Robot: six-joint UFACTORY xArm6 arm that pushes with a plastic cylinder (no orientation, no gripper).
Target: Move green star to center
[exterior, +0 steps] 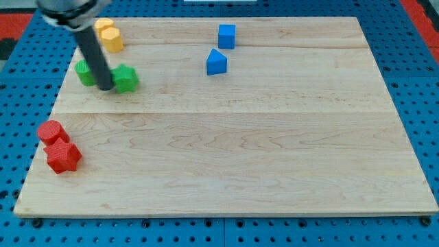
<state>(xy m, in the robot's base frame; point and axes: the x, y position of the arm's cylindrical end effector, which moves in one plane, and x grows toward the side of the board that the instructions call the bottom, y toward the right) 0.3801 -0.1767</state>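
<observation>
The green star point(126, 79) lies on the wooden board point(233, 137) near the view's upper left. A second green block point(86, 72), rounder in shape, lies just to its left, partly hidden by the rod. My tip point(106, 88) is down on the board between the two green blocks, touching or nearly touching the star's left side. The rod rises toward the view's top left.
Two yellow blocks point(108, 34) sit above the green ones near the top edge. A blue cube point(227, 36) and a blue wedge-shaped block point(216, 62) lie at the top centre. A red cylinder point(51, 132) and a red star point(63, 156) lie at the left edge.
</observation>
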